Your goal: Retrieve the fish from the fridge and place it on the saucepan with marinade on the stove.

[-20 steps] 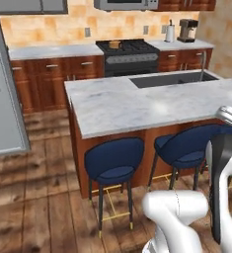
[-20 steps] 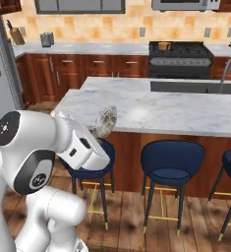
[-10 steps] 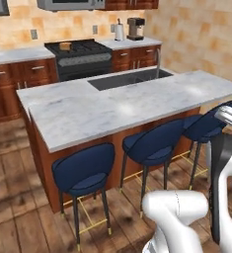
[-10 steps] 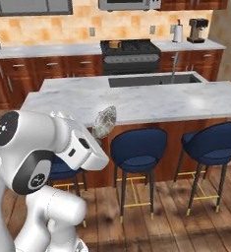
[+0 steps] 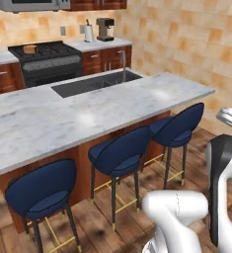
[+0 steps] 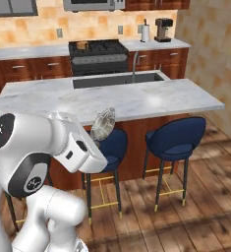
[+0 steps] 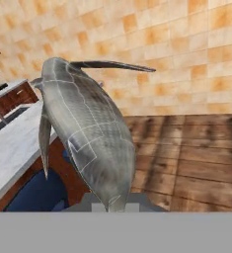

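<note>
Fish (image 7: pixel 88 143), slim, grey-brown and marked with fine pale lines, sits in my tool (image 7: pixel 110 206): the fingers are closed tight on its lower end and its body rises straight out ahead of them. In my right base view I see the same fish (image 6: pixel 103 123) standing up from the tool at the end of the white arm, held in the air on the near side of the long grey marble island bench (image 6: pixel 136 101). Navy blue round-backed stools (image 6: pixel 175 139) stand just beyond and below the tool, tucked against the island. Further out past the island's sunken sink (image 6: pixel 118 79), the black gas stove (image 6: pixel 98 51) stands against the far wall, well away from the tool, with the small copper-orange saucepan (image 5: pixel 30 49) on its grates. A coffee maker (image 6: pixel 163 30) stands on the back bench beside it.
</note>
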Controlling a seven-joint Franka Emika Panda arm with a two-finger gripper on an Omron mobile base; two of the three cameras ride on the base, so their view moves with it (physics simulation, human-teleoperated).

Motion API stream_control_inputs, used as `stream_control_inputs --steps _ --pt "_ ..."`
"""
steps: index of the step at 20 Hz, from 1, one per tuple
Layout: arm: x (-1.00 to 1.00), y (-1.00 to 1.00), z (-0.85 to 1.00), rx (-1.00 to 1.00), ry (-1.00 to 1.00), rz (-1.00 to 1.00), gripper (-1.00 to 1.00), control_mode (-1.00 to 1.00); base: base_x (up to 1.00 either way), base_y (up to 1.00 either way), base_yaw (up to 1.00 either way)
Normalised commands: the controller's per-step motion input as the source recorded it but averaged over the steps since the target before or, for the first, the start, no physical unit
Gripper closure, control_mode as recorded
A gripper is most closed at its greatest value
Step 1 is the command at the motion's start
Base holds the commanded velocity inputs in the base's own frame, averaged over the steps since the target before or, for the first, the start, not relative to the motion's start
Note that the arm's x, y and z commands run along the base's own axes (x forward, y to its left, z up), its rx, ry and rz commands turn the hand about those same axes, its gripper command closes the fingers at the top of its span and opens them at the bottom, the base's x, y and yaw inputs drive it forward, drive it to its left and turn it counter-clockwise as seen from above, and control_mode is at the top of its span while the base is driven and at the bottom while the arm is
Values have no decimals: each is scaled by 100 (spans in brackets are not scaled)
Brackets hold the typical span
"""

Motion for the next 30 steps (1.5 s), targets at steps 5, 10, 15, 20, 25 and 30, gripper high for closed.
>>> stream_control_inputs --steps 5,10,15,20,25,30 --pt "0 0 0 0 0 0 100 100 5 -40 -8" --pt "0 0 0 0 0 0 100 100 28 -68 0" --pt "0 0 0 0 0 0 100 100 41 -80 6" --pt "0 0 0 0 0 0 100 100 49 -79 19" --pt "0 0 0 0 0 0 100 100 50 -65 27" --pt "0 0 0 0 0 0 100 100 40 -59 31"
